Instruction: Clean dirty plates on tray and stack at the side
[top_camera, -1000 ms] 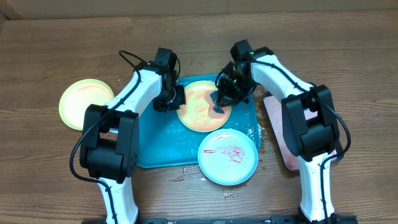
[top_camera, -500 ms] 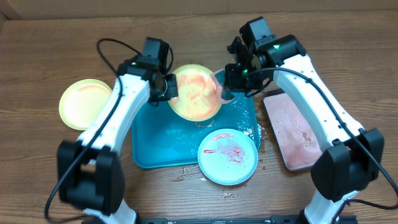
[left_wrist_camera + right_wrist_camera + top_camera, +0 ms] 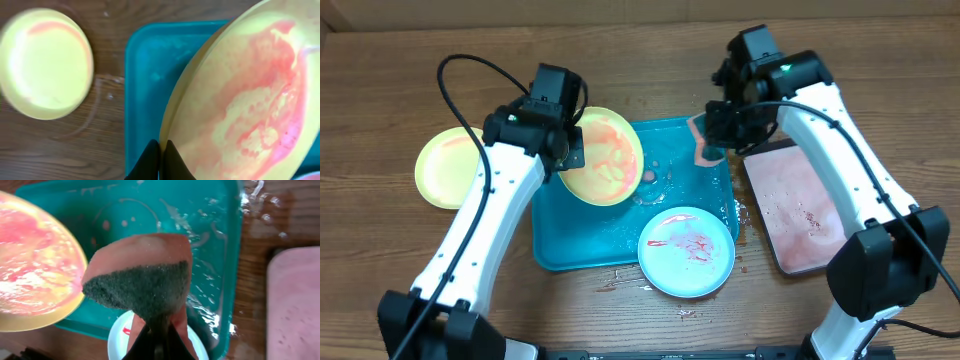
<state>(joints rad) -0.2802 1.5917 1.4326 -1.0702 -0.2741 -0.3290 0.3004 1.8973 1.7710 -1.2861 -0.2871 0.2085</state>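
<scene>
Over the tray (image 3: 582,238), a smeared plate (image 3: 608,160) is clamped by the left gripper (image 3: 572,152), a sponge (image 3: 703,152) by the right gripper (image 3: 715,138). One yellow plate (image 3: 450,168) is set aside; the blue plate (image 3: 686,252) is unwiped.

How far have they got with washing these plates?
Looks done: one yellow-green plate set aside on the table, faintly streaked. In hand: the left gripper holds a smeared plate tilted over the tray while the right gripper grips a sponge. Left: the light blue plate, smeared red.

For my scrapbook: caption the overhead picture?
Left gripper holds smeared yellow-green plate above teal tray; right gripper grips pink sponge.
</scene>
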